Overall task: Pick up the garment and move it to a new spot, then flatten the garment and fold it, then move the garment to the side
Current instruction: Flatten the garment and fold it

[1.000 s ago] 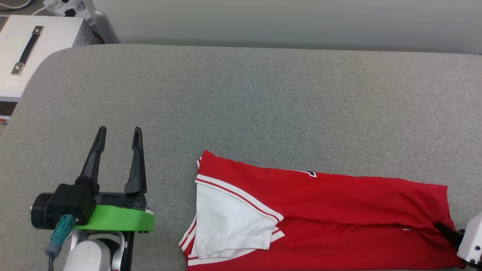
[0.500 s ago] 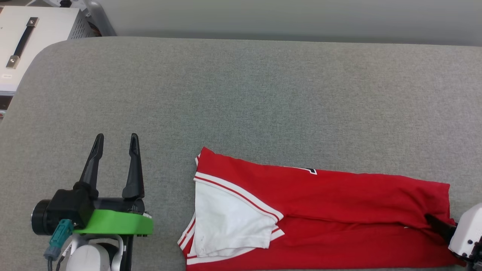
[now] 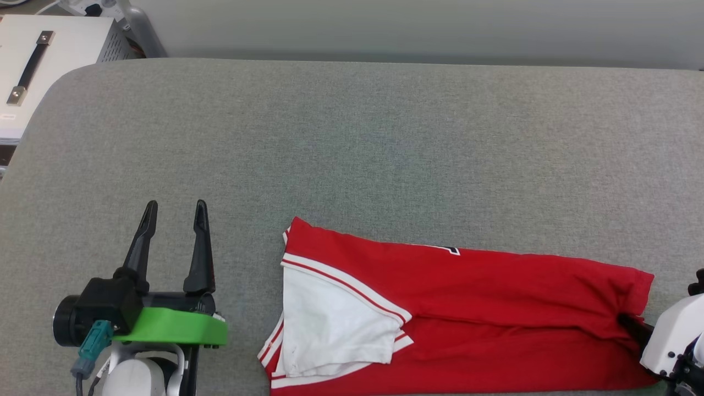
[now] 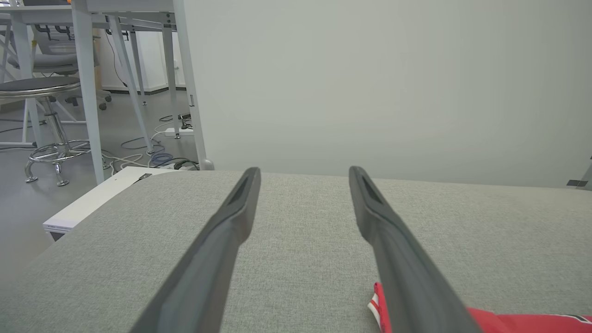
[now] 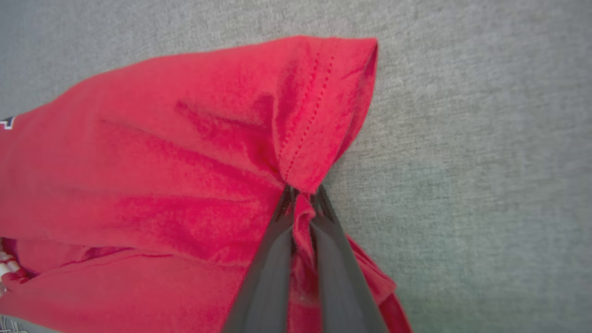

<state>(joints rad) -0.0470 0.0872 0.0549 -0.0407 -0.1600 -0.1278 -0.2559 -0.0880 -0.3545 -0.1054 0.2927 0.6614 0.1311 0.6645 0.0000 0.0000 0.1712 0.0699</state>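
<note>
The garment (image 3: 495, 297), a red jersey with a white striped-trim sleeve (image 3: 335, 324), lies folded lengthwise along the front edge of the grey padded table (image 3: 352, 137). My right gripper (image 3: 627, 322) sits at its right end, shut on a pinch of the red hem. The right wrist view shows cloth (image 5: 194, 152) bunched between the closed fingers (image 5: 273, 259) of my right gripper (image 5: 303, 194). My left gripper (image 3: 175, 212) hovers open at the lower left, well left of the sleeve. In the left wrist view my left gripper (image 4: 303, 173) holds nothing, and a corner of the garment (image 4: 499, 319) peeks in at the bottom right.
A white case with a black handle (image 3: 33, 60) stands off the table's far left corner. A pale wall runs behind the table. In the left wrist view a stool (image 4: 41, 92), desk legs (image 4: 88, 83) and floor cables lie beyond the table's left end.
My right gripper has closed on the garment's right hem, and that end has bunched and pulled slightly inward. The camera has shifted a little. The left gripper stays open in place.
</note>
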